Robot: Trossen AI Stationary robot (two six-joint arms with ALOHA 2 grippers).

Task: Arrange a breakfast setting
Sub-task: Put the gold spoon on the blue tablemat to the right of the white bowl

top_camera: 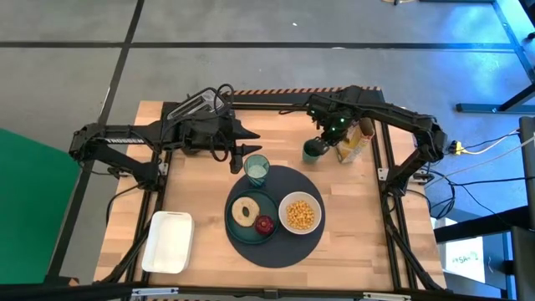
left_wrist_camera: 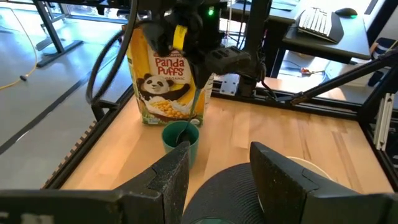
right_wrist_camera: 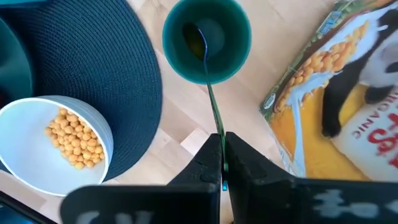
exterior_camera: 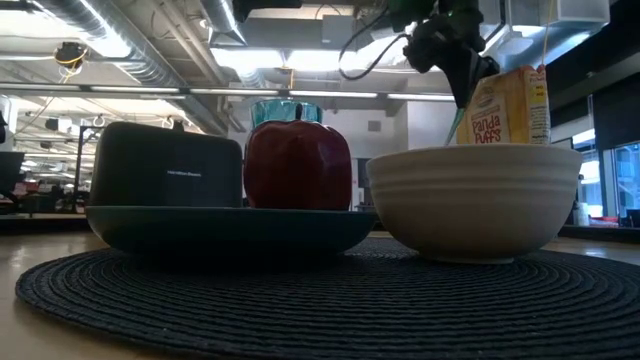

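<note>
A round dark-grey mat (top_camera: 288, 247) carries a teal plate (top_camera: 238, 227) with a tan bagel (top_camera: 246, 210) and a dark-red fruit (top_camera: 265, 224), and a white bowl (top_camera: 300, 213) of cereal. A pale-teal tumbler (top_camera: 256, 169) stands on the mat's far edge. A small dark-green cup (top_camera: 315, 150) stands on the table beside the yellow-brown cereal box (top_camera: 355, 140). My right gripper (top_camera: 321, 136) is above the cup, shut on a thin green spoon (right_wrist_camera: 211, 99). My left gripper (top_camera: 241, 155) is open and empty just beyond the tumbler. My right gripper pinches the spoon's thin handle (right_wrist_camera: 217, 124) near its upper end between its two fingers. The fingers point down from above, along the handle. The spoon hangs nearly upright below them, its lower end (right_wrist_camera: 196, 42) inside the dark-green cup (right_wrist_camera: 206, 40).
A white rectangular tray (top_camera: 168, 242) lies at the near left. A black toaster (exterior_camera: 165, 165) shows behind the plate in the low view. The cereal box (left_wrist_camera: 165, 81) stands upright just to the right of the cup (left_wrist_camera: 181, 140). Bare wood lies at the table's near right and left of the mat.
</note>
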